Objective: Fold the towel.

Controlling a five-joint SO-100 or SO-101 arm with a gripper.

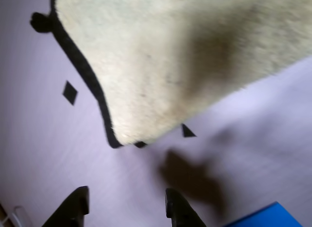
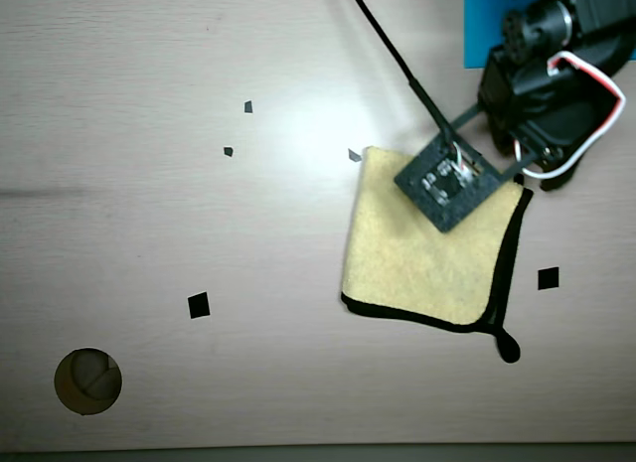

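The towel (image 1: 185, 56) is pale yellow fuzzy cloth with black trim along its right and bottom edges and a black loop (image 1: 40, 22) at its far corner. In the wrist view it fills the top of the frame. My gripper (image 1: 126, 192) is open and empty, hovering over bare table just short of the towel's near corner. In the overhead view the towel (image 2: 422, 258) lies as a folded square at the right, its loop (image 2: 508, 347) at the lower right. The arm (image 2: 556, 75) and its black camera plate (image 2: 447, 184) cover the towel's upper right corner and hide the fingertips.
A bright blue sheet (image 2: 492, 25) lies under the arm base at the top right and shows in the wrist view (image 1: 265, 218). Small black markers (image 2: 198, 305) (image 2: 548, 278) dot the table. A round hole (image 2: 87, 381) sits at the lower left. A black cable (image 2: 397, 60) runs to the top edge.
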